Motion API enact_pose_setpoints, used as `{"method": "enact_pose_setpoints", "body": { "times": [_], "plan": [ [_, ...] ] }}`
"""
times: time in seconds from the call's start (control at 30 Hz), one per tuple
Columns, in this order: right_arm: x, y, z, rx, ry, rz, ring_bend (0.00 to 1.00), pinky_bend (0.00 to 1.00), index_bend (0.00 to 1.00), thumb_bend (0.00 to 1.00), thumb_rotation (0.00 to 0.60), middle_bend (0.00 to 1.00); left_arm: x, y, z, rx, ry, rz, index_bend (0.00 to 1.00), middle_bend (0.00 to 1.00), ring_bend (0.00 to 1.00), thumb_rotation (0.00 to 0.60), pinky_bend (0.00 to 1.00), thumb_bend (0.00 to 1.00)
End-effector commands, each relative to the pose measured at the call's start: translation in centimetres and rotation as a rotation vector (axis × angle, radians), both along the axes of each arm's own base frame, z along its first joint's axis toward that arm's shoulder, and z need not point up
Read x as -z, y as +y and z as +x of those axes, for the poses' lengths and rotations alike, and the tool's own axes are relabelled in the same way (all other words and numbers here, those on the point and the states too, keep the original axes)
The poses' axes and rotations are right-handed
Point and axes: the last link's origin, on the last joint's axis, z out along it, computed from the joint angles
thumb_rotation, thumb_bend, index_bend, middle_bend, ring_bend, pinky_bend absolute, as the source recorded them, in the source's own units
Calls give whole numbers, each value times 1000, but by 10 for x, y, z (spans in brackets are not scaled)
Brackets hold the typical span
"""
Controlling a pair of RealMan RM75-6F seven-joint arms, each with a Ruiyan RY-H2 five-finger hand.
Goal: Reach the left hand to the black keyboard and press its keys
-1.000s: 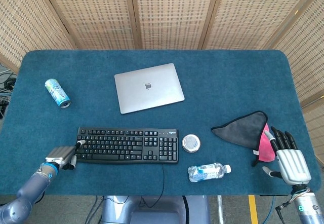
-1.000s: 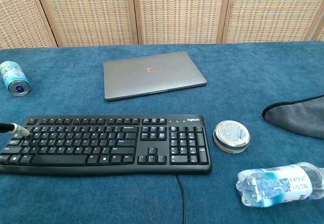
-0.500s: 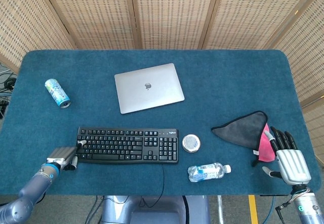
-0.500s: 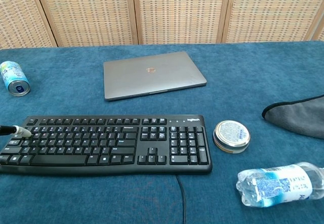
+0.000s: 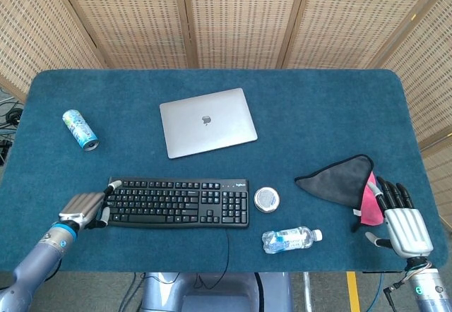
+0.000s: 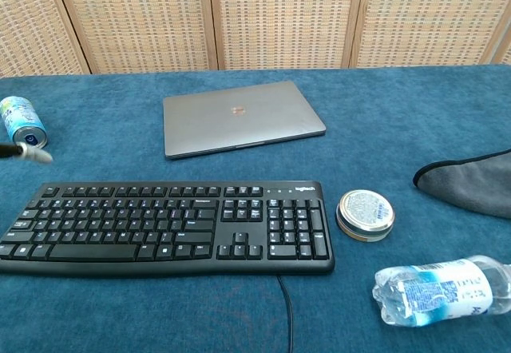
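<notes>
The black keyboard (image 5: 178,202) lies at the front middle of the blue table; in the chest view the keyboard (image 6: 168,227) fills the lower left. My left hand (image 5: 85,206) is just off its left end, holding nothing, one finger stretched out and the rest curled in. That fingertip (image 5: 116,183) is over the keyboard's far left corner. In the chest view the fingertip (image 6: 32,154) hangs clear above the keys. My right hand (image 5: 404,222) hovers above the table, fingers spread, at the front right.
A shut silver laptop (image 5: 207,122) sits behind the keyboard. A drink can (image 5: 80,129) lies at the far left. A round tin (image 5: 266,199) and a water bottle (image 5: 291,239) are right of the keyboard. A grey and pink cloth (image 5: 344,180) is by my right hand.
My left hand's outstretched finger has lifted off the keys at the keyboard's left end and moved toward its far left corner. The right hand has not moved.
</notes>
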Motion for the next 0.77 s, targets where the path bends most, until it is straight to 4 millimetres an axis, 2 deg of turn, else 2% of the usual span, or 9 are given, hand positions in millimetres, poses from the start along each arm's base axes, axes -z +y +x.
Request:
{"method": "enact_pose_setpoints", "body": {
  "times": [0.03, 0.07, 0.17, 0.27, 0.37, 0.47, 0.6, 0.77],
  "plan": [
    [0, 0, 0, 0, 0, -1, 0, 0, 0, 20, 600, 0, -24, -5, 10, 52, -77, 147, 0, 405, 447, 600, 392, 633],
    [0, 0, 0, 1, 0, -1, 0, 0, 0, 21, 600, 0, -26, -6, 10, 60, -84, 165, 0, 298, 359, 600, 344, 603],
    [-1, 0, 0, 1, -1, -4, 0, 0, 0, 15, 600, 0, -30, -19, 4, 143, -119, 309, 0, 72, 139, 600, 184, 494],
    [-1, 0, -1, 2, 1, -5, 0, 0, 0, 12, 600, 0, -26, -30, -7, 219, -119, 417, 0, 0, 11, 600, 49, 335],
    [-1, 0, -1, 3, 4, -6, 0, 0, 0, 16, 600, 0, -24, -37, -19, 267, -76, 492, 0, 0, 0, 600, 0, 166],
    [-1, -1, -1, 5, 9, -8, 0, 0, 0, 17, 600, 0, -19, -46, -35, 319, 6, 584, 0, 0, 0, 600, 0, 45],
    [0, -1, -1, 4, 17, -10, 0, 0, 0, 16, 600, 0, -7, -56, -52, 359, 56, 652, 0, 0, 0, 600, 0, 28],
    [2, -1, 1, -2, 22, -8, 0, 0, 0, 13, 600, 0, -10, -60, -61, 364, 54, 678, 0, 0, 0, 600, 0, 27]
  ]
}}
